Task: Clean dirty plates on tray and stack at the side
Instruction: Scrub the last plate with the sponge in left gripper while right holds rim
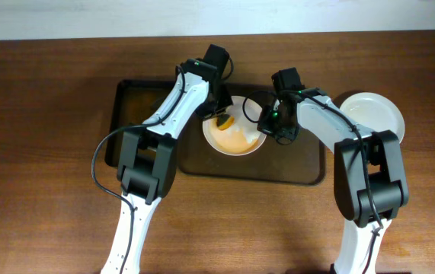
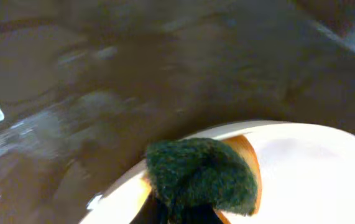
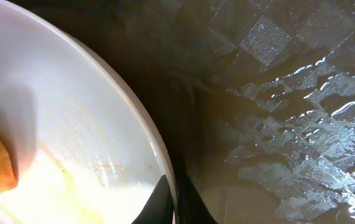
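The left claw is closed on a sponge set against the dirty plate. The plate's rim is pinched by the right claw. The plate lies in the tray. Scrubbing is judged the step in hand. A wipe across the stained centre is called for next, then stacking on the clean plate on the worktop.

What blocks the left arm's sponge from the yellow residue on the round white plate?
Probably nothing; yes, likely reachable. The left gripper holds its green-and-orange sponge on the round white plate, beside the yellow residue; the right gripper only pinches the opposite rim.
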`<act>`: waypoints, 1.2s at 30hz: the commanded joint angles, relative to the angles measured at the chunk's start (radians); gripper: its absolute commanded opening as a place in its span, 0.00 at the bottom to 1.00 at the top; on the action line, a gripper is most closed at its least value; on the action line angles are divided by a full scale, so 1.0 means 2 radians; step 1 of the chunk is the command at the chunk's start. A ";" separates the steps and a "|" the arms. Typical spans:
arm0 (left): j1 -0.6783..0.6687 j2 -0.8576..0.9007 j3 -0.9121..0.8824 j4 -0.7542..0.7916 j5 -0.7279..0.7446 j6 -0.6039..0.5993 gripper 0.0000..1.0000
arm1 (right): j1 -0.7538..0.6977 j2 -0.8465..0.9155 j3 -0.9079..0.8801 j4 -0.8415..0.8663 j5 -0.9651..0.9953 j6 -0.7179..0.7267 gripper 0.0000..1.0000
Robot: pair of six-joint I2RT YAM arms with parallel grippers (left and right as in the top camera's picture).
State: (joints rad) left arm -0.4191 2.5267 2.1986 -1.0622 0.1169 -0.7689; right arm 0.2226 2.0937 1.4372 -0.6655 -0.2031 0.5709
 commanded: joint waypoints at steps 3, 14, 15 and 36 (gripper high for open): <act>-0.010 0.062 -0.036 -0.125 -0.068 -0.064 0.00 | 0.000 0.023 -0.006 -0.003 0.027 0.004 0.04; -0.056 0.062 -0.036 -0.067 -0.033 -0.045 0.00 | 0.000 0.023 -0.006 -0.004 0.027 0.002 0.04; -0.055 0.062 -0.036 -0.055 -0.049 -0.045 0.00 | 0.000 0.023 -0.006 -0.004 0.027 0.002 0.04; -0.044 0.061 -0.018 -0.126 0.048 0.219 0.00 | 0.000 0.023 -0.006 -0.003 0.027 0.001 0.04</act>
State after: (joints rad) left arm -0.5045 2.5240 2.2078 -1.3052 -0.0235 -0.5987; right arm 0.2226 2.0937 1.4372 -0.6651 -0.2031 0.5640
